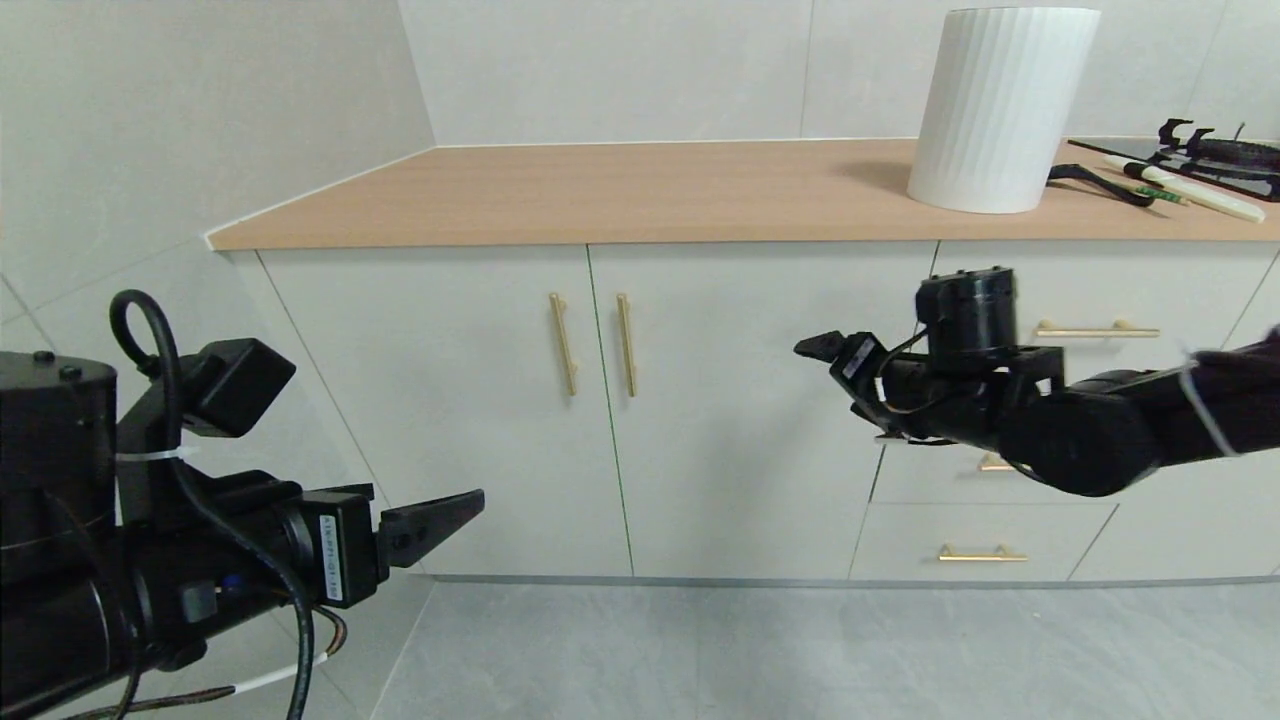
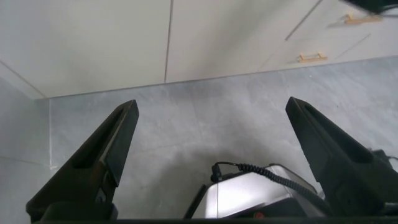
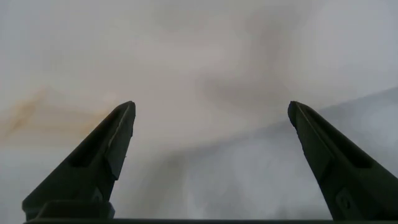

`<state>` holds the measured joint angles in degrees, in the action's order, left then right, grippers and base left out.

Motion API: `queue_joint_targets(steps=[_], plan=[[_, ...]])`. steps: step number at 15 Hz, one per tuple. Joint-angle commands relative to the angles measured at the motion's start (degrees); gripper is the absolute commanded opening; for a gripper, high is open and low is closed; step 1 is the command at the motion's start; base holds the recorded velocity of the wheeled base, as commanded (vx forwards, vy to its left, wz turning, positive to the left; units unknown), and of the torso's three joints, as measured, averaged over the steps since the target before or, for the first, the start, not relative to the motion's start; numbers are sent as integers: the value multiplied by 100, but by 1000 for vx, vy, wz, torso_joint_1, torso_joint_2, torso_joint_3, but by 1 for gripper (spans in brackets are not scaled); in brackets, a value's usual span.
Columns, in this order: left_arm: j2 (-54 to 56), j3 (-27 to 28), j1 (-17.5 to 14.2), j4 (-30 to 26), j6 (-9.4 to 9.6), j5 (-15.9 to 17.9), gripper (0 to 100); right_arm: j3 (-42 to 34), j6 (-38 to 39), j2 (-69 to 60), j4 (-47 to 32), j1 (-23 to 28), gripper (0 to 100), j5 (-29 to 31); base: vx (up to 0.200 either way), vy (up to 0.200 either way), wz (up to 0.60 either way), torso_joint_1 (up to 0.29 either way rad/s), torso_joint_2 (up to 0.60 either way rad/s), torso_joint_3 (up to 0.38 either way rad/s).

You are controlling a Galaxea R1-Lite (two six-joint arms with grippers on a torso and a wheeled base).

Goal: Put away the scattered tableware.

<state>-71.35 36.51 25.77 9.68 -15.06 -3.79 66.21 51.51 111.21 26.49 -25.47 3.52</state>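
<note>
Scattered tableware lies at the right end of the wooden countertop [image 1: 600, 190]: a black-handled utensil [image 1: 1100, 182] and a white utensil [image 1: 1197, 192], beside a black gas hob. A tall white ribbed holder [image 1: 1000, 110] stands just left of them. My right gripper [image 1: 845, 385] hangs open and empty below the counter's edge, in front of the cabinet drawers; its fingers [image 3: 99, 162] face a pale cabinet front. My left gripper [image 1: 450, 515] is low at the left, open and empty, over the grey floor [image 2: 205, 130].
White cabinet doors with gold handles [image 1: 595, 342] fill the front below the counter. Drawers with gold pulls [image 1: 1097, 329] sit on the right. A tiled wall [image 1: 150, 150] closes the left side. The counter's left and middle are bare wood.
</note>
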Motion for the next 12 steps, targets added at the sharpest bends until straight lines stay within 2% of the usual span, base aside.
queue_joint_targets(steps=[1,3,4,6,8,9,10,12], plan=[[60,5,-2,8,11,-8,100,-714,-237,-1436,-4,-125,100,-484,0,0,0,0,0,0],[332,-21,-2,210,38,-8,100,-1338,-1134,-2561,-4,-152,100,-115,0,0,0,0,0,0],[552,-39,-11,210,170,-8,100,-1743,-1714,-3229,-4,-134,100,237,0,0,0,0,0,0],[833,-188,-37,210,319,-8,100,-2235,-2338,-4011,-4,-99,100,764,0,0,0,0,0,0],[1422,-417,-37,192,381,-8,100,-3246,-3639,-5461,-4,-99,100,1133,0,0,0,0,0,0],[1422,-417,-37,192,381,-8,100,-3246,-3639,-5461,-4,-99,100,1133,0,0,0,0,0,0],[2161,-592,-37,183,407,-16,100,-3720,-4210,-6595,-171,15,100,1265,0,0,0,0,0,0],[3083,-636,-63,25,416,-25,100,-3940,-4377,-7623,-944,666,100,1449,0,0,0,0,0,0]])
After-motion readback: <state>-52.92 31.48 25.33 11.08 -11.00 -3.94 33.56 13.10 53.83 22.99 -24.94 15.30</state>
